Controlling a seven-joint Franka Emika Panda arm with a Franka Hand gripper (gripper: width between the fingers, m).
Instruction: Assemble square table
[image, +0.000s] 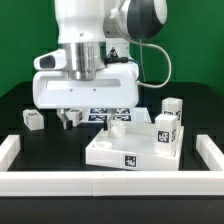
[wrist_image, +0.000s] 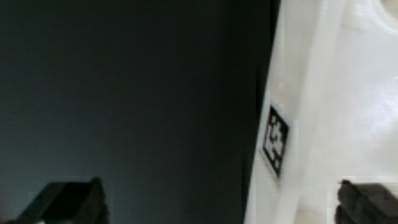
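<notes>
The square table top, a flat white slab with tag marks, lies at the centre right of the table. White block legs stand on it, with a smaller one near its back edge. Other legs stand apart at the exterior view's left. My gripper hangs low just left of the slab, open and empty. In the wrist view the slab's tagged edge runs between the two dark fingertips of my gripper; the other finger is over the white slab.
The marker board lies behind the slab, under the arm. A long white rail runs along the front, with side rails running back at the left and right. The table is black.
</notes>
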